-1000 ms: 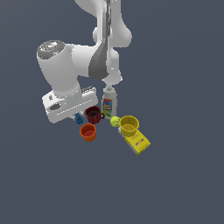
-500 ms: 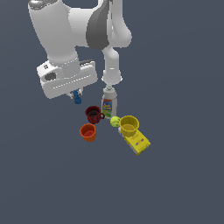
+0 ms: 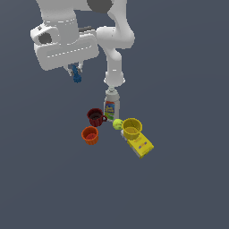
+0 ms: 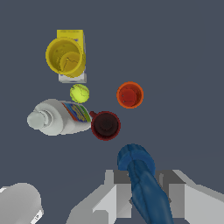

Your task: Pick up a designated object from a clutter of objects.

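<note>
My gripper (image 3: pixel 76 73) is shut on the tiny bright-blue item (image 3: pixel 77 77) and holds it high above the clutter, toward the exterior view's left. In the wrist view the blue item (image 4: pixel 142 181) stands between the two grey fingers (image 4: pixel 116 199). Below lie the dark red mug (image 3: pixel 95 117), the orange cup (image 3: pixel 90 135), the yellow-green ball (image 3: pixel 117 124), the yellow cup (image 3: pixel 132 128), the yellow box (image 3: pixel 141 146) and the white labelled bottle (image 3: pixel 110 105). The wrist view shows the mug (image 4: pixel 105 125), orange cup (image 4: pixel 130 95), ball (image 4: pixel 79 93), yellow cup (image 4: pixel 64 56) and bottle (image 4: pixel 59 117).
The arm's white base column (image 3: pixel 114 67) rises just behind the bottle. The objects stand close together on a plain dark grey floor (image 3: pixel 179 179).
The gripper has risen steadily with the blue item in it, from beside the dark red mug to well above the clutter. The other objects have not moved.
</note>
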Motion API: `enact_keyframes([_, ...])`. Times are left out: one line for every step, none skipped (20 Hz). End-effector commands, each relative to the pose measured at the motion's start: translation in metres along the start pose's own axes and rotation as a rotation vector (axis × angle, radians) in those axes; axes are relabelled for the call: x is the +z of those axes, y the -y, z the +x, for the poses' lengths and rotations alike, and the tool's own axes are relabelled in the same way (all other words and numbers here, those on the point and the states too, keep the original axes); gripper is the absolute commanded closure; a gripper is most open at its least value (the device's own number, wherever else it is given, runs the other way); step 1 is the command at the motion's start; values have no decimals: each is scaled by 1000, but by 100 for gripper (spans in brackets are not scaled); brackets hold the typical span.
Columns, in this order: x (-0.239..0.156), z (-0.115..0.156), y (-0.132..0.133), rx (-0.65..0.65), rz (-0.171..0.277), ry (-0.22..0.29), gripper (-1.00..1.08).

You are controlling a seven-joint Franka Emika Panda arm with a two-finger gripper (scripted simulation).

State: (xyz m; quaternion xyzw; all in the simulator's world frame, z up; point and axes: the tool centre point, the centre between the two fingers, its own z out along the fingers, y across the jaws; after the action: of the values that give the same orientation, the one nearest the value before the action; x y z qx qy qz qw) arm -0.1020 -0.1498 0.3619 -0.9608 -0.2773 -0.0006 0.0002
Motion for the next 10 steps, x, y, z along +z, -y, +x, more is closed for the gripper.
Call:
enact_keyframes([-18, -10, 7, 0, 1, 1, 108])
enact_keyframes([-25, -13, 9, 0, 1, 1, 108])
enact_keyframes([-31, -16, 11, 0, 0, 1, 108])
enact_keyframes([-37, -19, 12, 0, 0, 1, 108])
enact_keyframes([-42, -22, 14, 0, 0, 1, 108])
enact_keyframes([-47, -24, 16, 0, 0, 1, 108])
enact_keyframes([-52, -26, 17, 0, 0, 1, 108])
enact_keyframes([-56, -28, 18, 0, 0, 1, 108])
enact_keyframes([-59, -30, 19, 0, 0, 1, 108])
enact_keyframes([-62, -31, 20, 0, 0, 1, 108])
